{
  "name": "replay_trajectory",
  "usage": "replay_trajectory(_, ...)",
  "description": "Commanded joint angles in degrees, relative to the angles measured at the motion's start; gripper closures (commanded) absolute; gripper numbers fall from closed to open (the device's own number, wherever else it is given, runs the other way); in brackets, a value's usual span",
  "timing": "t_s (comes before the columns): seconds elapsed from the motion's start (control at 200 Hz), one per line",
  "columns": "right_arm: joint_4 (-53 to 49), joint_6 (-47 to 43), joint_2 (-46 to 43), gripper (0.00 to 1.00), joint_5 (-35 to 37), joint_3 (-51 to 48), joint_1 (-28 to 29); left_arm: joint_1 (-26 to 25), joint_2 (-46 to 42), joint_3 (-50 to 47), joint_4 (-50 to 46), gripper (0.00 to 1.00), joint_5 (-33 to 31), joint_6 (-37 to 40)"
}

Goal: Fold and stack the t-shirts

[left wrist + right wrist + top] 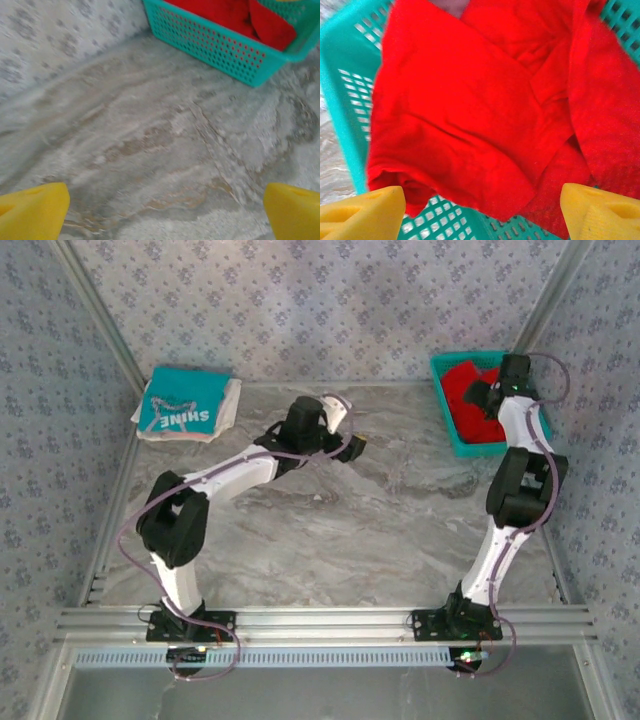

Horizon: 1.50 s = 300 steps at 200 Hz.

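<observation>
R tool (480, 210) apart over red t-shirt (470, 110) in teal basket (342, 100); L tool (165, 212) apart above surface (150, 140). Risk: snags basket mesh w/ cloth, basket lifts too.

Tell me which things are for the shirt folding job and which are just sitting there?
For the job: red t-shirt; teal SHINE t-shirt; white t-shirt beneath it.
Just there: teal basket holding the red one; marble table.

A grey marbled table (380, 530) (150, 140) carries a teal perforated basket (441, 400) (210, 42) (350, 100) at its far right corner. Patterned cloth walls (300, 300) enclose the table, and a metal rail (330, 620) runs along its near edge.
</observation>
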Motion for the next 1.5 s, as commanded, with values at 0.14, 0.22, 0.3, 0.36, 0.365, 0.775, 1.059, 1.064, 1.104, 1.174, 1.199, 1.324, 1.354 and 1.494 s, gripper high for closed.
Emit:
replay_trajectory(0.14, -9.0, -0.7, 10.3, 0.22, -4.2, 10.3, 0.4, 0.3, 2.1, -0.3, 2.8, 0.01, 2.0, -2.2)
replay_trajectory(0.22, -9.2, -1.0, 13.0, 0.28, -4.5, 12.7, 0.6, 0.3, 1.9, -1.1, 2.6, 0.01, 2.0, -2.6)
replay_trajectory(0.3, -8.3, -0.9, 15.5, 0.38, -7.0, 15.3, 0.6, 0.3, 1.1, -2.8, 3.5, 0.01, 1.9, -2.5)
replay_trajectory(0.36, -8.9, -0.8, 17.5, 0.55, -8.9, 18.4, 0.7, 0.4, 0.6, -4.3, 4.9, 0.01, 1.6, -2.4)
replay_trajectory(0.365, -9.1, -0.8, 17.7, 0.57, -9.0, 18.7, 0.6, 0.4, 0.5, -4.3, 4.9, 0.01, 1.6, -2.4)
replay_trajectory(0.775, -6.7, -0.8, 0.8, 1.00, -0.5, 14.4, 4.4, 4.1, -11.5, -15.5, 15.5, 0.02, 2.5, -10.0)
replay_trajectory(1.059, -5.9, -2.0, -16.2, 1.00, 5.7, 12.0, 6.7, 7.5, -23.4, -22.7, 17.9, 0.01, 1.2, -10.3)
replay_trajectory(1.064, -5.9, -2.1, -16.4, 1.00, 5.8, 12.1, 6.8, 7.6, -23.6, -22.8, 17.9, 0.01, 1.1, -10.1)
replay_trajectory(1.104, -7.0, -2.7, -17.9, 1.00, 6.3, 13.2, 7.3, 7.9, -24.9, -22.8, 16.7, 0.00, 0.8, -9.6)
replay_trajectory(1.174, -9.1, -4.1, -20.0, 1.00, 6.2, 16.1, 8.7, 8.5, -27.0, -23.0, 14.8, 0.00, 0.8, -8.7)
replay_trajectory(1.199, -9.7, -4.8, -20.6, 1.00, 6.3, 17.4, 9.5, 8.5, -27.8, -23.3, 14.5, 0.00, 0.7, -8.2)
replay_trajectory(1.324, -12.7, -9.9, -22.7, 1.00, 8.2, 25.2, 14.5, 9.0, -30.7, -24.5, 14.3, 0.00, -0.6, -6.4)
replay_trajectory(1.354, -13.7, -11.3, -22.9, 1.00, 8.8, 27.5, 16.0, 9.1, -31.2, -24.5, 13.9, 0.00, -0.5, -6.1)
replay_trajectory(1.494, -17.7, -16.7, -22.0, 1.00, 9.7, 40.2, 23.0, 9.4, -32.0, -24.4, 13.5, 0.00, -0.3, -5.5)
